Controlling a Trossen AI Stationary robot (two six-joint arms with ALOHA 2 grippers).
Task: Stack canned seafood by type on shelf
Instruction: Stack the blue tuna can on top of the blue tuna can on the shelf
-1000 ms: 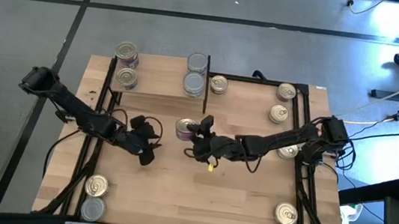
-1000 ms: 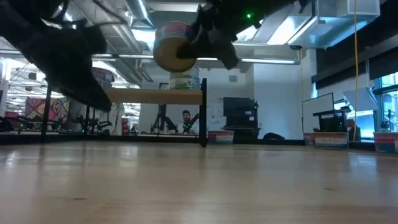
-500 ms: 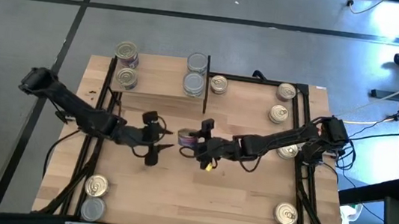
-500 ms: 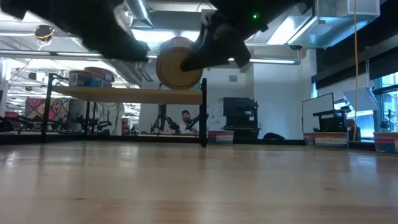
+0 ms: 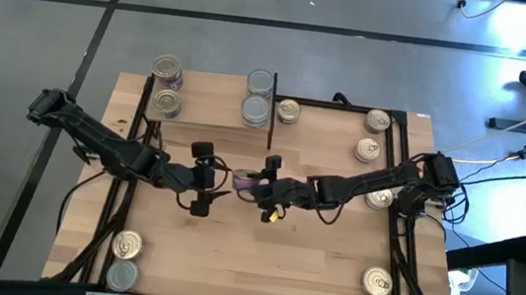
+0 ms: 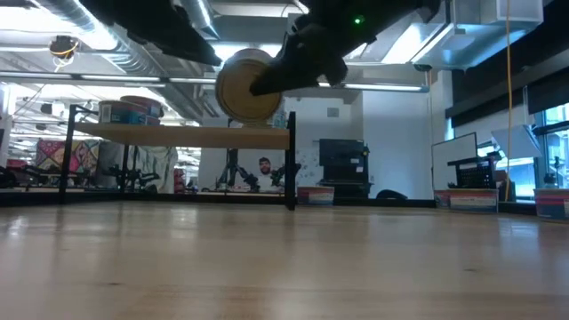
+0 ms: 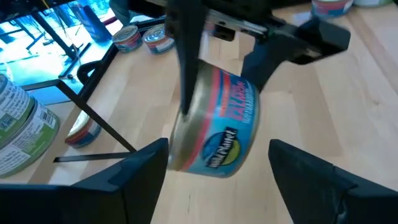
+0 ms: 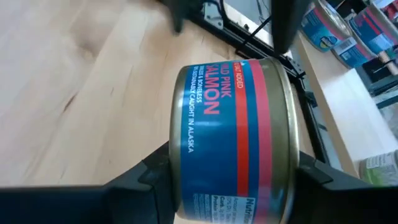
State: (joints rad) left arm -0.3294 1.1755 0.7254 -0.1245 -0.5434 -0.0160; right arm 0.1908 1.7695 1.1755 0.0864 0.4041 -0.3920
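Holding a salmon tin [image 8: 233, 140] on its side above mid-table, the right gripper [image 5: 264, 184] stays clamped on it; the left gripper [image 5: 208, 179], fingers spread, faces it, likely for a handover toward the shelf [image 5: 208, 109].

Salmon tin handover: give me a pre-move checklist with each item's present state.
1. Right gripper clamped on the salmon tin: ok.
2. Tin clear of the tabletop, held on its side: ok.
3. Left gripper open, fingers pointing at the tin: ok.
4. Left fingers touching the tin: cannot tell.
5. Free space on the shelf between its two stacks: ok.
6. Matching tins for this type on the shelf: cannot tell.
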